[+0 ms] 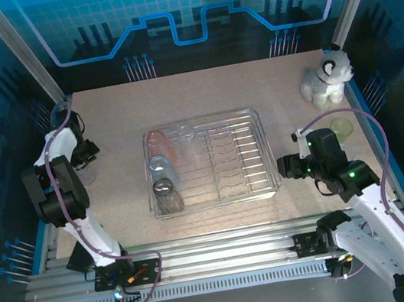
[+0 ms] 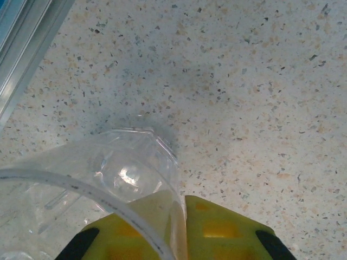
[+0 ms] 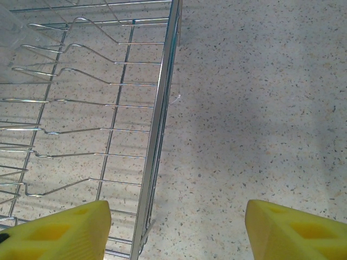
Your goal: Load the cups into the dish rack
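The silver wire dish rack [image 1: 256, 150] sits mid-table. Along its left side stand a red-pink cup [image 1: 158, 141], a blue cup [image 1: 159, 166] and a smoky grey cup [image 1: 166, 193], with a clear cup [image 1: 186, 132] at the back. At the far left my left gripper [image 1: 87, 161] is shut on another clear cup [image 2: 124, 173]; its yellow fingers [image 2: 227, 227] pinch the cup's wall just above the tabletop. My right gripper [image 3: 179, 233] hangs open over the rack's right rim [image 3: 162, 108], one finger over the rack's wires and one over the table. A green cup [image 1: 342, 127] stands behind the right arm.
A white-grey plush toy [image 1: 327, 77] sits at the back right corner. An aluminium frame rail [image 2: 21, 49] runs close along the table's left edge beside the held cup. Inner prong rows [image 3: 81, 81] fill the rack's right half.
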Controlling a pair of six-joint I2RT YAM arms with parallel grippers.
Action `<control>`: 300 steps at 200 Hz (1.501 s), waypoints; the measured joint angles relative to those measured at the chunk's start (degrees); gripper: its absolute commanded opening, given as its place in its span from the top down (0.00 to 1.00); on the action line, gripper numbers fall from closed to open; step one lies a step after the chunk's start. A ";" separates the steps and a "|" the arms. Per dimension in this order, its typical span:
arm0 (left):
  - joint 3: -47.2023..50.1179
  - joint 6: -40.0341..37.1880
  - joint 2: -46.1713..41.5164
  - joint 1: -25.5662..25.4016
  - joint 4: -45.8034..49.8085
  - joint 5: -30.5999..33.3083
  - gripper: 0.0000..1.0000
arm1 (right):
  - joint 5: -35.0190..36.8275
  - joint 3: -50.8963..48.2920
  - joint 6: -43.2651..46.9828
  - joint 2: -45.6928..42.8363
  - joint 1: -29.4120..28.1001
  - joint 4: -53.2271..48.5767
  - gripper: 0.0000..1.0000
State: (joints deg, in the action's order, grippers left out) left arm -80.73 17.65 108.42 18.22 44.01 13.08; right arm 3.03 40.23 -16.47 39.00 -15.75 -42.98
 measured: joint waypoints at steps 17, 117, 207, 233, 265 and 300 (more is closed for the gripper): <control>0.00 0.02 -0.52 0.00 -0.02 -1.64 1.00 | 0.24 0.00 0.02 -0.02 0.00 0.00 0.33; 14.95 2.64 -43.06 0.00 -14.43 -28.06 1.00 | -1.11 -0.74 -1.29 -8.98 0.48 4.50 0.17; 24.48 24.11 -56.35 -8.48 -48.09 -60.48 1.00 | -12.13 8.28 -3.91 -6.73 3.34 11.93 0.05; 25.16 27.69 -55.98 -16.46 -53.57 -64.39 1.00 | -18.34 11.85 -8.22 -1.46 3.45 18.80 0.06; 26.69 30.88 -56.02 -23.85 -59.93 -66.40 1.00 | -27.87 12.28 -16.37 4.83 3.32 29.22 0.05; 29.81 34.73 -55.17 -28.13 -66.42 -66.97 1.00 | -33.24 15.02 -21.16 13.64 -2.54 35.76 0.01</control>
State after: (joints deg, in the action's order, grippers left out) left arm -50.92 52.38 53.25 -9.91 -22.41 -53.89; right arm -30.22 55.24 -37.63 52.64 -18.28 -7.22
